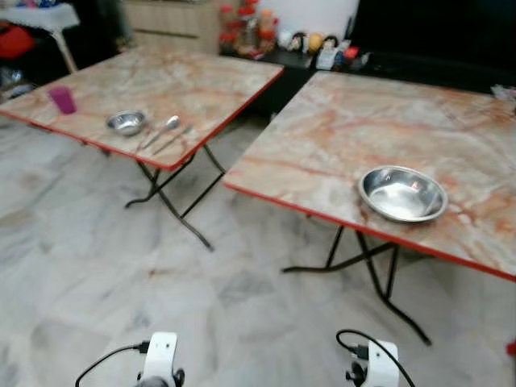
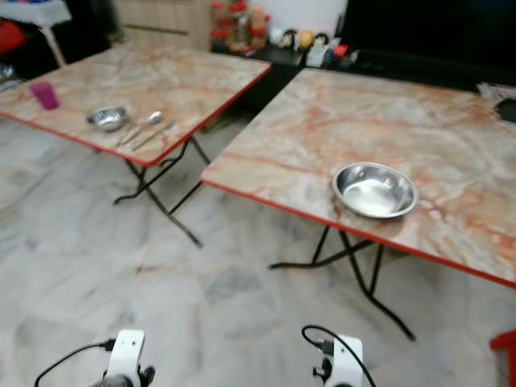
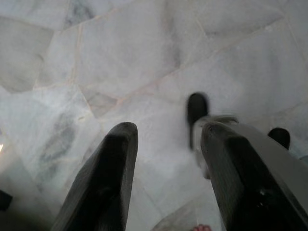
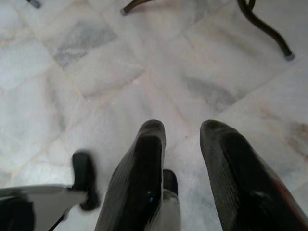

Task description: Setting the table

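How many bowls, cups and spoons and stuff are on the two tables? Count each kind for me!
Bowls: 2, a small bowl on the far table and a big bowl on the near table.
Cups: 1, the purple cup.
Cutlery: 2, a spoon and another utensil too blurred to name.
Total: 5.

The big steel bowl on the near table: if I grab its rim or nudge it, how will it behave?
The big steel bowl looks thin and shiny, so probably light, rigid and slippery between fingers. Its rounded sides suggest it may rock or slide on the smooth marble-patterned table rather than tip. It sits near the red edge, so a push that way risks a fall.
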{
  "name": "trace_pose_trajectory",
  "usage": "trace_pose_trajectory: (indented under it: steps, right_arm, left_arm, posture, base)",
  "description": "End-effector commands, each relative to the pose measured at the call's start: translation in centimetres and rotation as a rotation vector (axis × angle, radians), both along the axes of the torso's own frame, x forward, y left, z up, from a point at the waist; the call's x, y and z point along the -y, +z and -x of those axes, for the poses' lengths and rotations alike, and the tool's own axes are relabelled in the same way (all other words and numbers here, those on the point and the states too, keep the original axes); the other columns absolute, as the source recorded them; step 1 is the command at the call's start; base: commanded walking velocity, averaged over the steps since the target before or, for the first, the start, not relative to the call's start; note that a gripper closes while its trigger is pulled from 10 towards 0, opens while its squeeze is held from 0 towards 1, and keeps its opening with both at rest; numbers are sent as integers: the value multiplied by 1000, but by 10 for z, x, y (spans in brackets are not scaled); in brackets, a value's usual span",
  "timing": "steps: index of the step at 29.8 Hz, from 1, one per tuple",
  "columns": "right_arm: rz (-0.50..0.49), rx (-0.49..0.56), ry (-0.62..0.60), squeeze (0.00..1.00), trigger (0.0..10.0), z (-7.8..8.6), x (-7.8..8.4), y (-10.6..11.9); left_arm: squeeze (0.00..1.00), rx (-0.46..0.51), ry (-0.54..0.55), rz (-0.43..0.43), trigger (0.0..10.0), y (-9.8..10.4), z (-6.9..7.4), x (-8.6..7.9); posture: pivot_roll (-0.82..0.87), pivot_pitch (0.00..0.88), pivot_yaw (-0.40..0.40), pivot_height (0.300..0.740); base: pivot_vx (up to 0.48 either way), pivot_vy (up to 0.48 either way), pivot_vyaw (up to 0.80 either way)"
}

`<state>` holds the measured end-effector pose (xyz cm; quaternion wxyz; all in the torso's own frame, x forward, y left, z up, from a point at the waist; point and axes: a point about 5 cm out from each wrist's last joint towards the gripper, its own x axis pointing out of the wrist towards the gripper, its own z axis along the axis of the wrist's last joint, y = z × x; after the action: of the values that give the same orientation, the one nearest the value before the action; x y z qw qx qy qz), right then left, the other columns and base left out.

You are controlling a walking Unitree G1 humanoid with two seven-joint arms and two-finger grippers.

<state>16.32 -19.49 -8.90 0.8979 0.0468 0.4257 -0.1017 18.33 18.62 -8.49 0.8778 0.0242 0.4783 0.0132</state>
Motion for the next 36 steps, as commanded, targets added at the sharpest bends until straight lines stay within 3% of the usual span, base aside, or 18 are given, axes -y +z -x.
trace_pose_trajectory:
  steps: [1, 14, 19, 28, 36]
  right_arm:
    - [-13, -1, -12, 0, 10000, -1, -2, 0]
    - [-17, -3, -21, 0, 10000, -2, -1, 0]
    - [-23, 0, -40, 0, 10000, -1, 0, 0]
    - [-16, -3, -32, 0, 10000, -2, 0, 0]
    - [-15, 2, -39, 0, 10000, -2, 0, 0]
  left_arm:
    - [0, 13, -17, -16, 10000, 3, -6, -1]
    - [0, 4, -19, -25, 10000, 2, -5, -1]
    - [0, 2, -16, -24, 10000, 2, -4, 0]
    - [0, 3, -19, -25, 10000, 2, -5, -1]
    - [0, 2, -26, -26, 10000, 2, -5, 0]
  posture:
    - [-28, 0, 8, 740]
    - [-29, 0, 6, 740]
    - [-29, 0, 6, 740]
    - [-28, 0, 5, 740]
    - [-35, 0, 13, 740]
  base:
    - [0, 0, 0]
    - [0, 38, 0]
    - [0, 417, -789]
    - [0, 480, 0]
    - [0, 480, -530]
